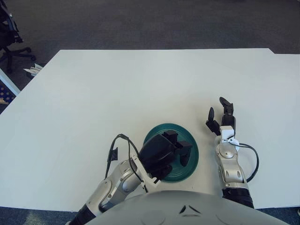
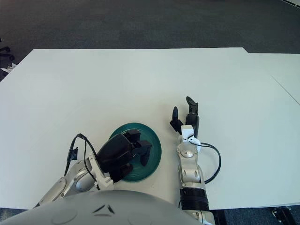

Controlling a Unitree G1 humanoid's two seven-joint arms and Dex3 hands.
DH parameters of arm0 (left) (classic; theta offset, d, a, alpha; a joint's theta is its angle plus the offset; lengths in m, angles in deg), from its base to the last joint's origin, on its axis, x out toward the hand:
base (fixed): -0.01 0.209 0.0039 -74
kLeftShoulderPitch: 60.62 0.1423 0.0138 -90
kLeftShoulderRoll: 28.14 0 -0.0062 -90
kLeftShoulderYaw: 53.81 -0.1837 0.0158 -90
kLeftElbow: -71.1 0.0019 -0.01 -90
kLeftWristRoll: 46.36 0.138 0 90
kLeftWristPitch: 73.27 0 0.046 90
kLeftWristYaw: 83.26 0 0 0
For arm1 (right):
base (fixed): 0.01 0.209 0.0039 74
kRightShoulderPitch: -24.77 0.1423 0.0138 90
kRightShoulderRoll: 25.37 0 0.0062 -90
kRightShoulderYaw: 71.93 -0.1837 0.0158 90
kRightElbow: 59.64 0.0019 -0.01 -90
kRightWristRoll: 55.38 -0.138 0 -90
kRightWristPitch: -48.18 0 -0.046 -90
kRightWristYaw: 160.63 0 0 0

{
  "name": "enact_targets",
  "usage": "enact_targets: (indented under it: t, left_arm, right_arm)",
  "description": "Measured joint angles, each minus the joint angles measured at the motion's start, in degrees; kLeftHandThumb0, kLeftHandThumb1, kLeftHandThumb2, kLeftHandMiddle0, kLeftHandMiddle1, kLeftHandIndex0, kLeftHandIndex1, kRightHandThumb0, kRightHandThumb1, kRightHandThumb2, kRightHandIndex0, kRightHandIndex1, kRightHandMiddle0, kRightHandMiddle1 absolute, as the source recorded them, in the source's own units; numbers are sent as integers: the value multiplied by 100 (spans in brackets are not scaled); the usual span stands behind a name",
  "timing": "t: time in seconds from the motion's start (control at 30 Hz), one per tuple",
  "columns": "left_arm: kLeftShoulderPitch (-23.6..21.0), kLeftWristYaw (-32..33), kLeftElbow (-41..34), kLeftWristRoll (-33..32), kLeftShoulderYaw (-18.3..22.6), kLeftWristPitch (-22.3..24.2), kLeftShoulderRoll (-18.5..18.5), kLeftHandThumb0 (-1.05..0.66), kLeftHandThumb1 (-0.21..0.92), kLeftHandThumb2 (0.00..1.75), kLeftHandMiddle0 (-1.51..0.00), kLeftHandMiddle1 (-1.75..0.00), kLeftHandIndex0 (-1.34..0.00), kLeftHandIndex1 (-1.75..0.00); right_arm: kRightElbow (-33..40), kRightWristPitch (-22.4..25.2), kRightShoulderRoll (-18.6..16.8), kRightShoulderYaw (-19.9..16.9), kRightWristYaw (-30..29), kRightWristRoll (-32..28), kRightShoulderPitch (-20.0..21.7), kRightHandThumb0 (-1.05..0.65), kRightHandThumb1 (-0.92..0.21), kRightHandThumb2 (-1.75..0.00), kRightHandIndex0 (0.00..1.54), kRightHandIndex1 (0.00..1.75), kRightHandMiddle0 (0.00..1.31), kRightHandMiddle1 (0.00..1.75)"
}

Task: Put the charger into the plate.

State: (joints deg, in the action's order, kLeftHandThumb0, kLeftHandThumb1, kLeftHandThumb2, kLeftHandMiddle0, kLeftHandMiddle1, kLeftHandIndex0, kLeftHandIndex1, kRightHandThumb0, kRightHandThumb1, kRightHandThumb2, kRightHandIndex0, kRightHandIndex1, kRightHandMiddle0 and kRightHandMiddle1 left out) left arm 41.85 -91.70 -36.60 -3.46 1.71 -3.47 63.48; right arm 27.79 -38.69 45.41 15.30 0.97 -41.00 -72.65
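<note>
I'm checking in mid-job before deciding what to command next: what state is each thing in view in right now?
Plate: flat on the table, upright, partly covered by the left robot hand.
Left robot hand: over the plate, fingers curled.
Charger: not visible, so I cannot tell whether it is held or in the plate.
Right robot hand: right of the plate, fingers spread, holding nothing.
Table: white.

The left robot hand [image 1: 164, 152] hung over the near-left part of the green plate [image 1: 187, 138], its dark fingers [image 1: 183, 149] curled inward. The right robot hand [image 1: 221, 117] showed just right of the plate, fingers spread and pointing away.
</note>
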Motion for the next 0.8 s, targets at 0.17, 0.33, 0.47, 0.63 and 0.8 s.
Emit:
enact_targets:
  t: [0.17,0.33,0.47,0.63,0.8]
  left_arm:
    - [113,-309,-356,-406,49,168,-38,-75,83,60,-24,-131,-18,-130]
    - [243,-352,-683,-418,119,249,-128,-95,91,75,-26,-40,-4,-89]
    - [238,-351,-721,-334,141,254,-142,-101,92,86,-19,-11,-1,-58]
    - [218,-358,-762,-298,192,263,-152,-104,92,95,-8,-3,0,-27]
    - [198,-359,-837,-355,289,293,-148,-105,92,98,-2,-1,0,-10]
  right_arm:
    - [-18,0,-6,22,0,2,33,-66,-92,-87,19,2,0,55]
    - [-71,-16,-4,-10,2,-10,70,-67,-92,-87,20,2,0,55]
    - [-289,-78,-3,-85,4,-47,242,-68,-92,-87,21,2,0,54]
    - [-481,-238,-2,-147,7,-77,368,-70,-92,-88,21,1,0,49]
    - [-617,-437,0,-162,17,-89,401,-70,-92,-88,20,0,0,46]
